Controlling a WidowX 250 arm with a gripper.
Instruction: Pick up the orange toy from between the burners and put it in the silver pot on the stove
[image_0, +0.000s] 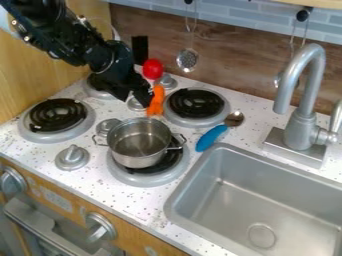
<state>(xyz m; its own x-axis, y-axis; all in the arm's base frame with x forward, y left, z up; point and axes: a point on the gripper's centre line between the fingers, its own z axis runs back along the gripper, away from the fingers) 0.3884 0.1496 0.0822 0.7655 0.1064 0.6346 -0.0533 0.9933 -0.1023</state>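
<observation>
Orange elongated toy (157, 101), one of its kind, lies on the speckled white counter (50, 175) behind the small shiny metal pot (139, 143), just beside the black two-finger gripper (142, 100). How far the gripper is open cannot be told, nor whether it has hold of the toy or merely meets its edge. The toy is on the sink side of the gripper. Its long axis runs from the back wall toward the pot, almost straight up and down in the view, with a slight lean; one end points at the wall, the other at the pot.

Four round burners with black coils (197, 103) and pale rims are set in the counter, two toward the front and two toward the back. The single pot, with two loop handles, sits on the front one nearer the sink. Four grey knobs (72, 157) stand on the counter among the burners, and two larger grey knobs (100, 227) are on the wooden front panel. One round red object (153, 69) is behind the toy, toward the wall. One spoon with a blue handle (211, 137) lies slantwise near the grey metal sink (234, 210), its metal bowl toward the wall. One curved grey faucet (304, 120) rises behind the sink, and two metal utensils (187, 60) hang at the wall.
</observation>
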